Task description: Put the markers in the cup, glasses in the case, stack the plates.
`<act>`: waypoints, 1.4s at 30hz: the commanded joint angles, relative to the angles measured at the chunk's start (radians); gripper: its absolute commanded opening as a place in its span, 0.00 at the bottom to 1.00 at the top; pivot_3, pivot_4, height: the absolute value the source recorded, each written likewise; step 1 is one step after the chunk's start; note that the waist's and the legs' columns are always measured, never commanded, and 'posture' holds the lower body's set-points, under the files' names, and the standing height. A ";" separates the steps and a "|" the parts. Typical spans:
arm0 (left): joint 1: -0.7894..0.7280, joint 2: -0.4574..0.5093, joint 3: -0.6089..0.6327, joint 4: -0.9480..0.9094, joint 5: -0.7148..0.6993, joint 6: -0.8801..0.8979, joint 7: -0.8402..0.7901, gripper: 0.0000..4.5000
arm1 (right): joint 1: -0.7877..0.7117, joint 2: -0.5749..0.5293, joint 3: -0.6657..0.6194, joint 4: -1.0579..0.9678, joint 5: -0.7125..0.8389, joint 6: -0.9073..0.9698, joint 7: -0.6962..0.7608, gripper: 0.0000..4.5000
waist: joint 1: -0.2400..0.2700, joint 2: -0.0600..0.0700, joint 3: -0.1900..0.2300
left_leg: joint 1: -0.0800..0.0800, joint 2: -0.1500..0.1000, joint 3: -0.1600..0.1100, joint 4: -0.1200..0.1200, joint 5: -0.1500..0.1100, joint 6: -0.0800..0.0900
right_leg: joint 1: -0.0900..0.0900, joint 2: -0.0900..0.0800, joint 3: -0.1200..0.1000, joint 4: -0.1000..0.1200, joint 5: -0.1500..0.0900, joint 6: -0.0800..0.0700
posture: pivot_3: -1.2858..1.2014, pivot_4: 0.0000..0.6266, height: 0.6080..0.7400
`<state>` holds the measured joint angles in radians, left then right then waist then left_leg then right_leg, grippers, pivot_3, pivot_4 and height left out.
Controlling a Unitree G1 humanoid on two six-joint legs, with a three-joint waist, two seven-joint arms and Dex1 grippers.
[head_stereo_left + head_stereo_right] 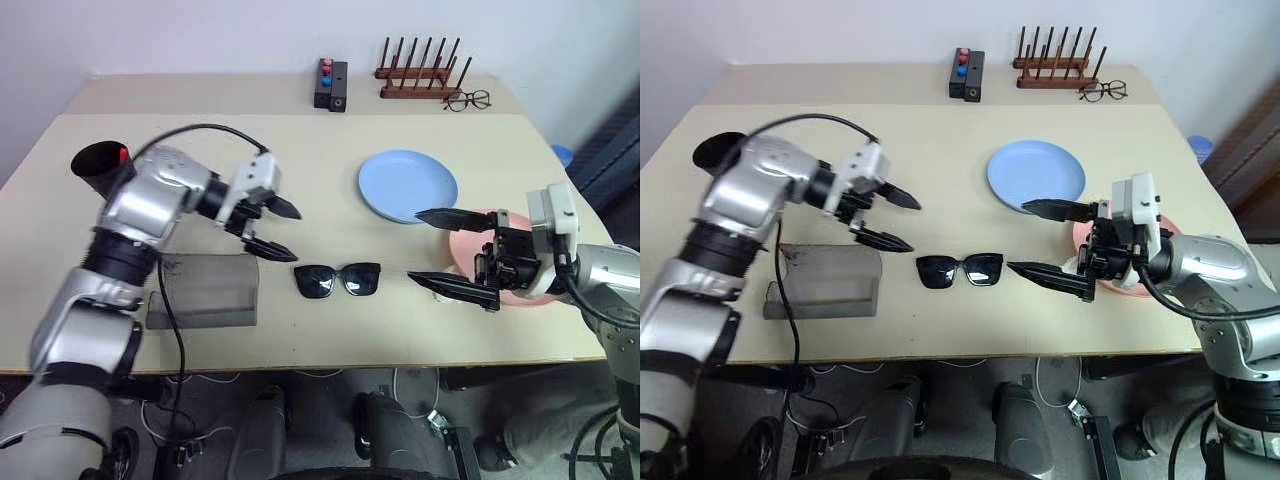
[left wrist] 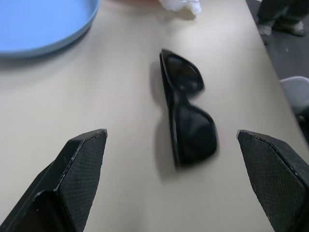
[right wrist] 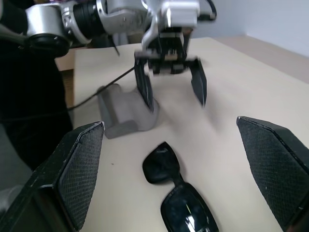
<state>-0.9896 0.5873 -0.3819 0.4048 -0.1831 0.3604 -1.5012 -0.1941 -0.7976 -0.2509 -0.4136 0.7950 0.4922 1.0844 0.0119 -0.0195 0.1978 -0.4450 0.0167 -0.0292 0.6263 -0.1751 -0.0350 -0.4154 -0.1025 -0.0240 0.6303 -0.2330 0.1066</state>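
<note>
The beige table (image 1: pixel 320 330) is carrying all task items. Near its far right, the light blue plate (image 1: pixel 407 184) is lying flat and unstacked; the salmon pink plate (image 1: pixel 470 245) is sitting just beside it toward the robot's right, largely covered by the right arm, so it is unclear whether the rims are touching.

The grey glasses case (image 1: pixel 205 290) is lying flat at the near left, with nothing seen resting on it. The black cup (image 1: pixel 97 163) is standing upright at the far left, partly behind the left arm; a red-capped marker (image 1: pixel 122 155) is showing at its rim. The second marker cannot be made out.

At the far edge, a wooden peg rack (image 1: pixel 420 75) is standing beside a small black box with red and blue buttons (image 1: pixel 330 84); clear-lens spectacles (image 1: pixel 467 100) are lying in front of the rack.

The black sunglasses (image 1: pixel 338 279) are lying lenses-up at the near centre, between the two grippers, just right of the case and apart from it.

The left gripper (image 1: pixel 283 231) is hovering above the table over the case's right end, angled down toward the sunglasses, fingers spread wide and empty. The right gripper (image 1: pixel 436 250) is hanging level at the pink plate, pointing left toward the sunglasses, jaws spread wide, grasping nothing.
</note>
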 commanded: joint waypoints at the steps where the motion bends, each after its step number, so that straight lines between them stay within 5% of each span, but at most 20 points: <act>1: -0.069 -0.094 -0.020 0.066 0.035 -0.022 0.019 1.00 | 0.028 0.004 -0.047 -0.055 0.004 -0.028 -0.023 1.00 | 0.001 0.000 0.000 | 0.000 0.000 0.000 0.000 0.000 0.000 | 0.000 0.000 0.000 0.000 0.000 0.000 | 0.52 0.24 1.00; 7: -0.062 -0.179 -0.086 0.089 0.110 -0.065 0.009 1.00 | 0.106 0.002 -0.097 -0.101 0.006 -0.039 -0.062 1.00 | 0.001 0.000 0.000 | 0.001 0.000 0.000 0.000 -0.001 0.001 | 0.000 0.000 0.000 0.000 0.000 0.000 | 0.52 0.24 1.00; 12: -0.030 -0.157 -0.163 0.062 0.234 -0.150 0.038 1.00 | 0.159 0.011 -0.124 -0.133 0.007 -0.052 -0.088 1.00 | 0.000 0.000 0.000 | 0.000 0.000 0.000 0.001 -0.001 0.001 | 0.001 0.000 0.000 -0.001 0.000 0.000 | 0.52 0.24 1.00; 31: 0.002 -0.254 -0.158 0.034 0.271 0.089 0.117 1.00 | 0.194 0.015 -0.115 -0.122 -0.021 -0.108 -0.107 1.00 | 0.001 0.000 0.000 | 0.001 0.000 -0.001 0.002 -0.001 0.001 | 0.002 0.000 -0.001 -0.001 0.000 0.000 | 0.52 0.24 1.00; 34: 0.014 -0.244 -0.175 0.024 0.288 0.068 0.115 0.80 | 0.196 0.014 -0.119 -0.120 -0.023 -0.111 -0.107 1.00 | 0.001 0.000 0.000 | 0.001 0.000 -0.001 0.002 -0.001 0.001 | 0.002 0.000 -0.001 -0.001 0.000 0.000 | 0.52 0.24 1.00; 39: 0.009 -0.244 -0.173 0.038 0.299 0.051 0.132 0.25 | 0.197 0.014 -0.117 -0.115 -0.029 -0.115 -0.109 1.00 | 0.001 0.001 -0.001 | 0.001 0.000 -0.001 0.002 -0.001 0.001 | 0.002 0.000 -0.001 -0.002 0.000 0.000 | 0.52 0.24 1.00; 42: 0.007 -0.242 -0.170 0.035 0.296 0.062 0.112 0.03 | 0.192 0.014 -0.115 -0.111 -0.032 -0.114 -0.111 1.00 | 0.005 0.003 -0.002 | 0.003 0.000 -0.002 0.002 -0.001 0.001 | 0.006 0.000 -0.002 -0.004 0.000 0.000 | 0.52 0.24 1.00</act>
<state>-0.9915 0.3441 -0.5272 0.4249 0.0881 0.4202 -1.4023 0.0036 -0.7849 -0.3431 -0.5147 0.7590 0.3971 0.9774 0.0173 -0.0162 0.1956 -0.4418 0.0164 -0.0318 0.6289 -0.1761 -0.0342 -0.4078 -0.1029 -0.0259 0.6257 -0.2333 0.1065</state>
